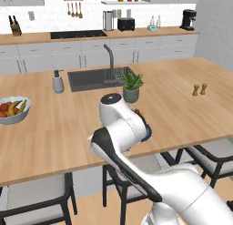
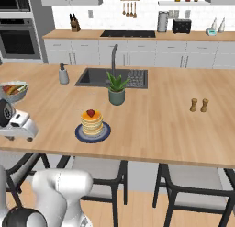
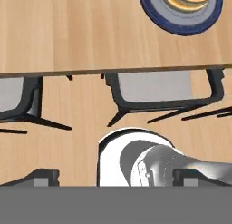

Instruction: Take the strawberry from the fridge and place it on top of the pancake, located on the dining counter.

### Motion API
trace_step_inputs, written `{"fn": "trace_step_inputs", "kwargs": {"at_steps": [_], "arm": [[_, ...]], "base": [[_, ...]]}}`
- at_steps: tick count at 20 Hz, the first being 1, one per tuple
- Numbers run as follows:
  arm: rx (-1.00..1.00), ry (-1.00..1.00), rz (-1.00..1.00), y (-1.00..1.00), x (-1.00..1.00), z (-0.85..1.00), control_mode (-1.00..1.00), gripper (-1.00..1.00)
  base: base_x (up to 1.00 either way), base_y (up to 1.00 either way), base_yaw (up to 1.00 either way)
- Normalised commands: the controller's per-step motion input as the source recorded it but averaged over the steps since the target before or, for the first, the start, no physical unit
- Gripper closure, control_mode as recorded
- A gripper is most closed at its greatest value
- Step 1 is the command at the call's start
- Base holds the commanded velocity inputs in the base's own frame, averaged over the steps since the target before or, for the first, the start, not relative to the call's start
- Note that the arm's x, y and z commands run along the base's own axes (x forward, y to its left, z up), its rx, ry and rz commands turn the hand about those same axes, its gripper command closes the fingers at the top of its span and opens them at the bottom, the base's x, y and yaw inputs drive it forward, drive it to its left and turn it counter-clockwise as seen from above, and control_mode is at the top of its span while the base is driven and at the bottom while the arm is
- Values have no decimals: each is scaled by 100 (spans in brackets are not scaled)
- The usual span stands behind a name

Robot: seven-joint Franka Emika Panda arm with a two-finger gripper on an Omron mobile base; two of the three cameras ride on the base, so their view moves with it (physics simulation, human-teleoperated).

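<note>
Strawberry [image 2: 91, 113]: resting on top of the pancake [image 2: 92, 122], which sits on a dark round plate [image 2: 81, 134] near the front edge of the counter [image 2: 174, 125]. The berry is free of the robot; nothing touches it.

Jaws: the gripper [image 3: 115, 177] shows in the hand view as two dark fingertips [image 3: 43, 177] set wide apart, released, with nothing between them. They look down past the counter's front edge toward the wooden floor [image 3: 77, 150] and the stools [image 3: 163, 89]. In that view the plate and the lower layers of the pancake lie far ahead of the jaws and off to the right, well apart from them.

In the right base view the hand sits at the left edge, beside the counter's near-left edge, well to the left of the plate. In the left base view the arm's white links stand in front of the plate, hiding most of it.

Other items on the counter: a potted plant [image 2: 116, 89] just behind the pancake, a sink [image 2: 96, 77] with a dark faucet [image 2: 114, 56], a soap dispenser [image 2: 63, 74], a fruit bowl [image 1: 12, 110], and two small shakers [image 2: 199, 105] far right.
</note>
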Motion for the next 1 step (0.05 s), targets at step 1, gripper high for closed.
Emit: {"fn": "trace_step_inputs", "kwargs": {"at_steps": [1], "arm": [[-2,0,0,0,-17,-11,-100,-100]], "base": [[0,0,0]]}}
